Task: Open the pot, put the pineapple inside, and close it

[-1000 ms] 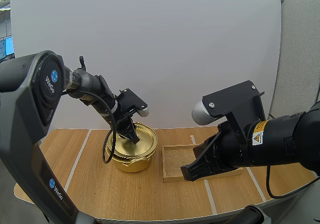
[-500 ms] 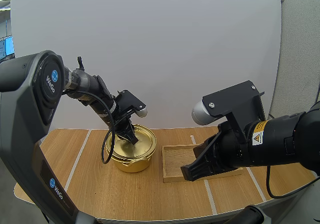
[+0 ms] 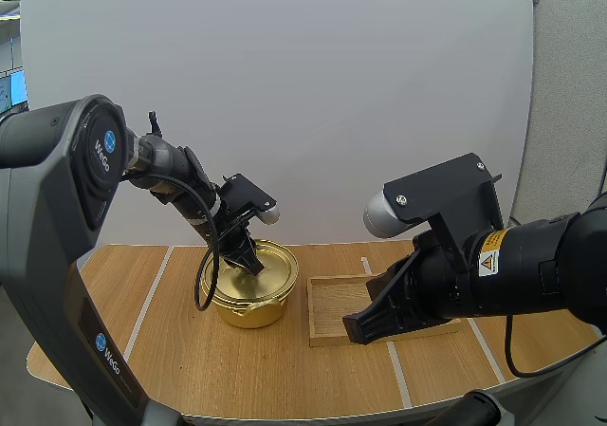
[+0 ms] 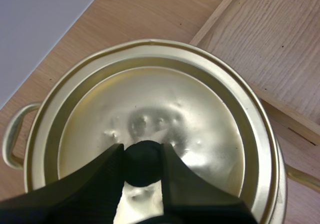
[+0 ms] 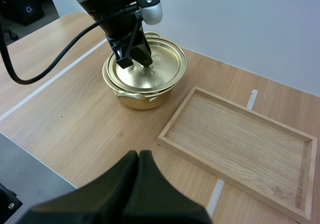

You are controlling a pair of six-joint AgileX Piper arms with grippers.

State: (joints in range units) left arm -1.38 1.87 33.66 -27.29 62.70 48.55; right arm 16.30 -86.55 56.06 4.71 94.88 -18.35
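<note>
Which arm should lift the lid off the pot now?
Neither. The left gripper pinches the black knob of the lid, which sits on the pot. The right gripper is shut on nothing, away from the pot, near the wooden tray.

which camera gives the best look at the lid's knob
The left wrist view: the black knob sits close up, pinched between the left gripper's fingers, on the gold lid. In the high view and the right wrist view those fingers cover the knob, with the lid visible around them.
</note>
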